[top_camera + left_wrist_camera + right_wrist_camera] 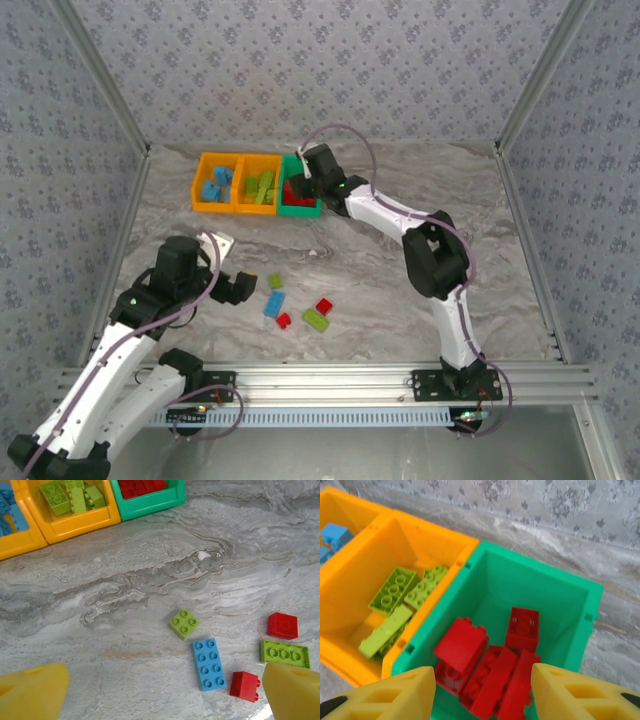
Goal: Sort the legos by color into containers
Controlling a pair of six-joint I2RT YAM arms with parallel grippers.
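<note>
**Right pincer [482, 690] open over the green bin [540, 580]; left pincer [162, 695] open above loose legos.**

The right pincer hangs with fingers spread and nothing between them, directly above the green bin. This position suits the release of a red piece. The red bricks [522, 625] lie heaped beneath it, one tilted on the pile. Left of this pincer, the middle orange bin [395, 535] holds lime bricks [395, 587], and the far orange bin [335, 505] holds blue ones. The left pincer, likewise spread and empty, sits high over the counter [150, 555], probably to select a pick. Just ahead of it, between its fingers, lie a lime square brick [184, 623], a blue eight-stud brick [207, 664], two red pieces [282, 625] and a lime plate [284, 653]. All are glossy studded plastic, and none touches another.
</note>
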